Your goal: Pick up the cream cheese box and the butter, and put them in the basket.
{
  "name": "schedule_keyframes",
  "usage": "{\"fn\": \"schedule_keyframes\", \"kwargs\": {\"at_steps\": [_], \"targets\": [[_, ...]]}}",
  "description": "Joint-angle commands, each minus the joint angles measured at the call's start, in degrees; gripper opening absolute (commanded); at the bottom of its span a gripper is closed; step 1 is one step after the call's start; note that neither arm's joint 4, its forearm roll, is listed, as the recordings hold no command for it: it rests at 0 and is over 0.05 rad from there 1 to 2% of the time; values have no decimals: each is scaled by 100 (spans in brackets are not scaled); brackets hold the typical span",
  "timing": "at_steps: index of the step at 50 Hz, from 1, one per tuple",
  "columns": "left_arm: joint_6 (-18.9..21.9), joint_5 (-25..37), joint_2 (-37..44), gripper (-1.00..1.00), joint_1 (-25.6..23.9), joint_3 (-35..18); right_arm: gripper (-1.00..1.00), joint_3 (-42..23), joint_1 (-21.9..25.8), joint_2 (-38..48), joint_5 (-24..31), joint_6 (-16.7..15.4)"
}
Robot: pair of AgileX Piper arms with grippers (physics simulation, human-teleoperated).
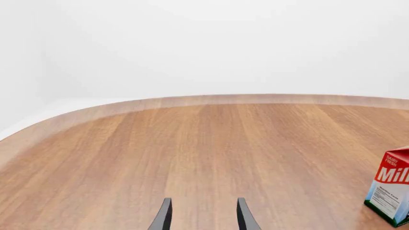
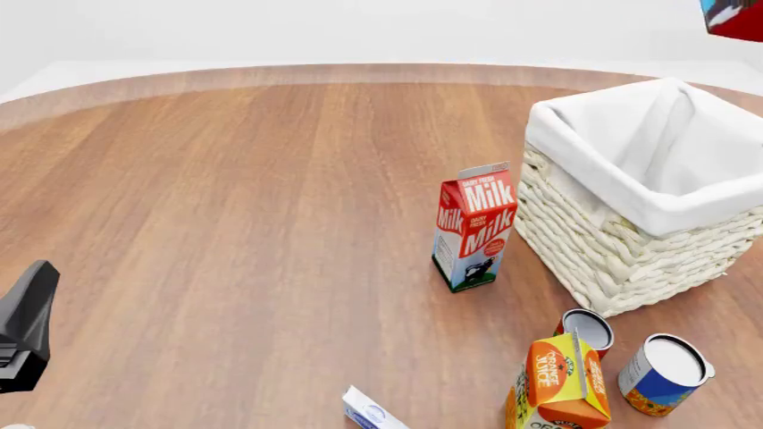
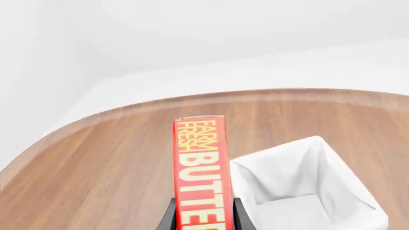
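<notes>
My right gripper (image 3: 203,214) is shut on the red butter (image 3: 201,167) carton, which stands on end between the fingers above the white-lined basket (image 3: 348,175). In the front view only a red corner of the butter (image 2: 737,20) shows at the top right, high over the basket (image 2: 596,241). The cream cheese box (image 2: 372,414), white with a blue oval, lies at the near edge of the table and is cut by the frame. My left gripper (image 1: 204,216) is open and holds nothing, low over bare wood; its dark body (image 2: 27,326) shows at the far left.
A red-and-white milk carton (image 2: 474,228) stands just left of the basket and also appears as the milk carton (image 1: 391,191) in the left wrist view. An orange juice carton (image 2: 558,380) and two cans (image 2: 584,329) (image 2: 664,374) stand in front of the basket.
</notes>
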Motion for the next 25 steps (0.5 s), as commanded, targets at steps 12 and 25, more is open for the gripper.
{"fn": "schedule_keyframes", "kwargs": {"at_steps": [12,25], "targets": [[0,0,-1,100,0,0,-100,472,-693,-126,-350,890],[0,0,0,100,0,0,-100,554,-863,152,-334,952]]}}
